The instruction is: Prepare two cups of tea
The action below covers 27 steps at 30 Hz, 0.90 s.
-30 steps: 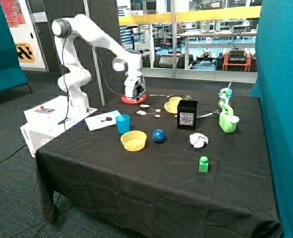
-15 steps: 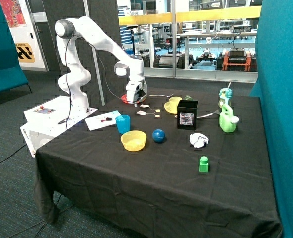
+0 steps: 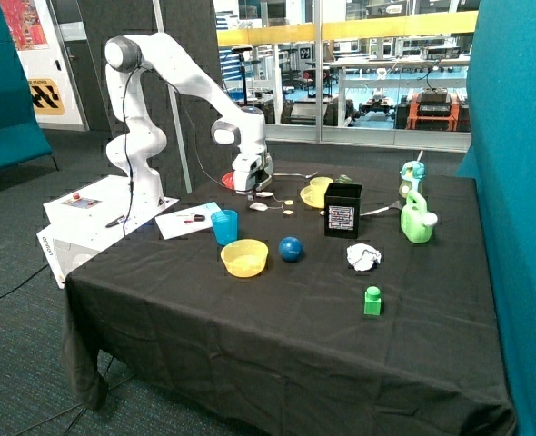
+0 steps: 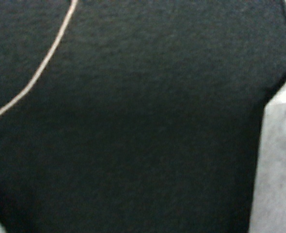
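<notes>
We see the black-clothed table [image 3: 277, 345] filling most of the outside view, and the white arm [image 3: 173, 77] reaching over its far edge, with the gripper [image 3: 251, 188] brought down almost onto the cloth. Whether it is spread wide, narrow or holding something, we cannot tell: the outside view does not resolve it, and the wrist view shows only dark cloth, a thin pale string [image 4: 34, 80] curving across it and a pale patch at the edge.

Well away from the gripper, toward the near side of the table, lies the yellow bowl [image 3: 244, 257], which is not one of the cups. Nearer the gripper stands the blue tumbler [image 3: 224, 226], upright and, as far as we can see, empty. Beyond the tea bags from the gripper sits the yellow cup [image 3: 319, 192] on its saucer, partly hidden by the black box [image 3: 342, 210]. Smallest are the tea bags [image 3: 258, 206], lying flat on the cloth just beside the gripper, with another [image 3: 264, 193] almost touching it.

We judge no tea is in either cup yet. The risk from here is a poor pinch: a flat, limp bag may slide away, or the gripper may catch only the string and let the bag swing. Pressing too low could bunch the cloth and drag the neighbouring bags.
</notes>
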Tool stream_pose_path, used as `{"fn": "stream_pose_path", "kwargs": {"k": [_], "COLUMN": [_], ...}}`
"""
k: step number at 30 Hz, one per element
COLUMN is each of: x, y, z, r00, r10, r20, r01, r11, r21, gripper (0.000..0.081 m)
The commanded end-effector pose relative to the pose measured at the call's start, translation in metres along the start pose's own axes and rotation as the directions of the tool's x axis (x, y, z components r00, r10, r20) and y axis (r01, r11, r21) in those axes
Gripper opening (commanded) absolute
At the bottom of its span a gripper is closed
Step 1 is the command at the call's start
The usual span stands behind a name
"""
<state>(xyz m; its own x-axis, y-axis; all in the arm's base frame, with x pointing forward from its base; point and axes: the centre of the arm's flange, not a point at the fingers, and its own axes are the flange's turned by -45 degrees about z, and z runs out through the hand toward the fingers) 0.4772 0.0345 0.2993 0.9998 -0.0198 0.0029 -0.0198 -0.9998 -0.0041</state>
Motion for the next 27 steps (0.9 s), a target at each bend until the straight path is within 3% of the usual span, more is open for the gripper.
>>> {"fn": "stream_pose_path", "kwargs": {"k": [1, 27], "x": [0.005, 0.008], "y": [0.013, 0.01], "z": [0.006, 0.019], "r00": [0.999, 1.0], "r10": [0.035, -0.018], "r20": [0.0028, 0.003], "r01": [-0.035, 0.018], "r11": [0.999, 1.0], "r21": [-0.0042, -0.0041], "gripper": [0.0628, 0.0652]}}
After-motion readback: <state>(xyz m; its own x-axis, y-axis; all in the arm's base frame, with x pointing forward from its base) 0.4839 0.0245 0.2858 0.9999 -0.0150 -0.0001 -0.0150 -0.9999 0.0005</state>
